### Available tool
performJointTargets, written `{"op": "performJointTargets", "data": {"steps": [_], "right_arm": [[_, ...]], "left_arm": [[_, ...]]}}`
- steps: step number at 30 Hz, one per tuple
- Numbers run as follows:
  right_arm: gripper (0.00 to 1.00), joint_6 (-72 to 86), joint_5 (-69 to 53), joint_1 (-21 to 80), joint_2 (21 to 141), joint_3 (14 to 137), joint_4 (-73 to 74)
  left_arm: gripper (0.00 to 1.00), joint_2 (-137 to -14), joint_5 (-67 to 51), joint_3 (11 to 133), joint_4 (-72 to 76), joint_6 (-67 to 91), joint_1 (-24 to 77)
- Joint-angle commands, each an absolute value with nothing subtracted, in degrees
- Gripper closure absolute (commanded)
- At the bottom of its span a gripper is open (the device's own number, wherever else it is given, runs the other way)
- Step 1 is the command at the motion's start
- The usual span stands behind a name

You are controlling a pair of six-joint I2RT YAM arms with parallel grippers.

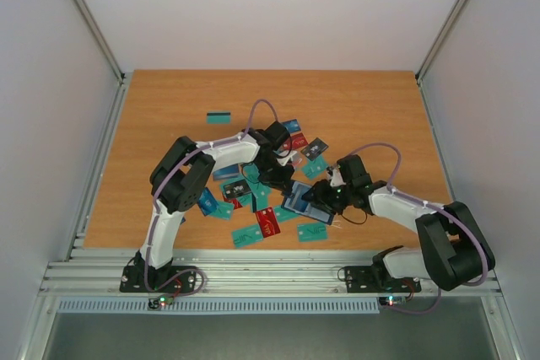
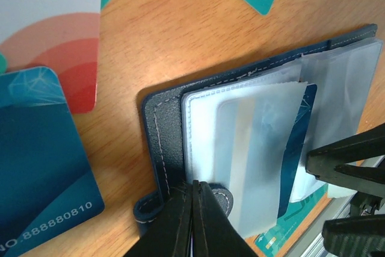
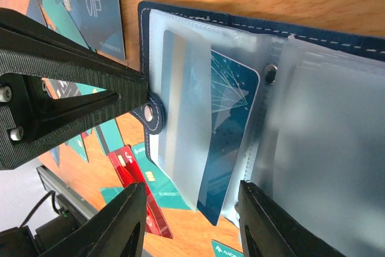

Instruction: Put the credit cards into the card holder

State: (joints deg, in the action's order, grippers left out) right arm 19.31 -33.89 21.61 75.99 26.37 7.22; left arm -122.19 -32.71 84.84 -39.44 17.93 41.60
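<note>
Card holder (image 2: 157,118) lies open; our closed left tool (image 2: 194,209) pins its tab (image 3: 153,112), right tool (image 3: 192,227) parted around a blue card (image 3: 231,106).

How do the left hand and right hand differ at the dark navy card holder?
The left hand is shut, while the right hand stands open. The left hand presses on the clasp tab of the dark navy folding card holder; the right hand grips nothing, its fingers either side of the blue plastic card in a clear sleeve. Both are black and at the holder.
</note>
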Motion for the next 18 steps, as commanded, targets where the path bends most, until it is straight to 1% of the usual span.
{"op": "performJointTargets", "data": {"steps": [1,3,5,11,18], "right_arm": [[0.55,16.1,-32.6,22.0,75.8,29.4,15.2],[0.51,15.6,-32.7,22.0,77.4,30.5,15.4],[0.50,15.1,-32.5,22.0,79.2,31.8,16.1],[0.50,14.0,-31.8,22.1,83.8,35.0,16.8],[0.51,12.1,-29.7,22.8,87.5,38.7,21.1]], "left_arm": [[0.96,-125.2,-29.8,85.6,-39.8,17.2,41.9],[0.96,-125.1,-29.8,85.8,-39.9,17.2,41.9],[0.97,-124.9,-29.7,86.0,-39.9,17.2,41.9],[0.96,-123.8,-30.0,86.2,-40.2,17.4,41.9],[0.95,-119.3,-30.1,88.0,-42.4,18.3,41.2]]}}
